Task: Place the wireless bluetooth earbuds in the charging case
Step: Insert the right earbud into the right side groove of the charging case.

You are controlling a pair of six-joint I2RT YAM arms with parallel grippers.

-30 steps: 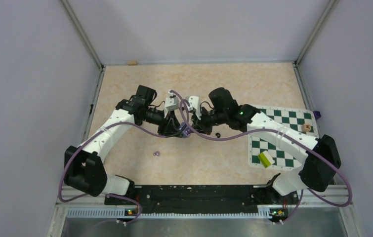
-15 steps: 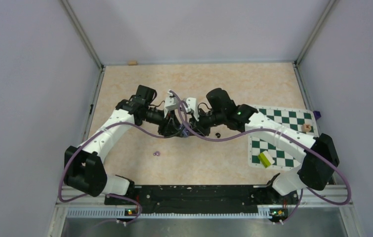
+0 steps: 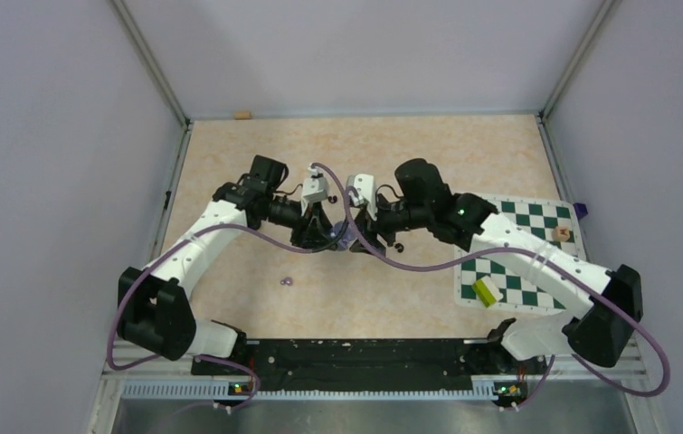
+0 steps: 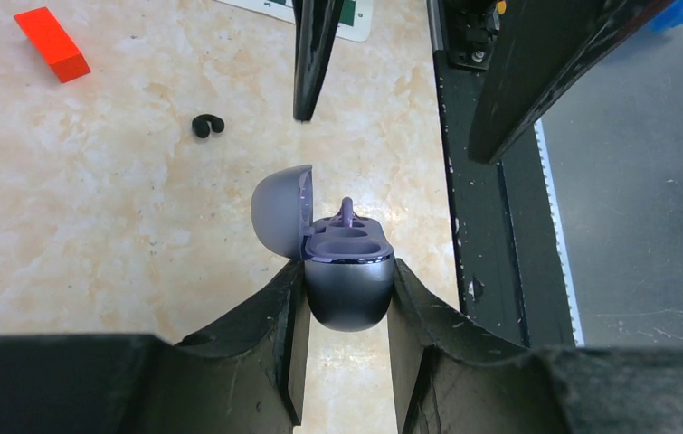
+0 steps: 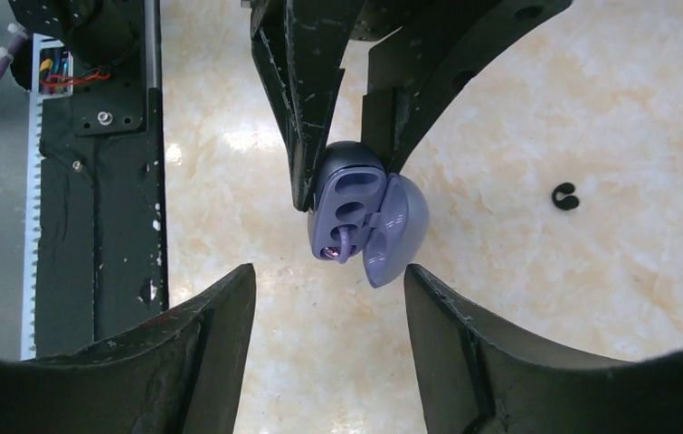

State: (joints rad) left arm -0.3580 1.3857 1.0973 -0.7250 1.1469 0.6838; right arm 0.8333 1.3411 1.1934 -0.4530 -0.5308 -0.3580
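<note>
The right gripper (image 5: 328,276) has backed off, spread. Just ahead, the left gripper (image 4: 346,271) pinches the charging case (image 4: 348,294); its lilac earbud (image 4: 346,210) sits proud, probably needing a gentle push.

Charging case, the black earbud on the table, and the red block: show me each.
charging case (image 4: 348,291): left wrist view, on its glossy body.
black earbud (image 4: 200,128): left wrist view, on its thicker end.
red block (image 4: 52,42): left wrist view, on its top face.
</note>
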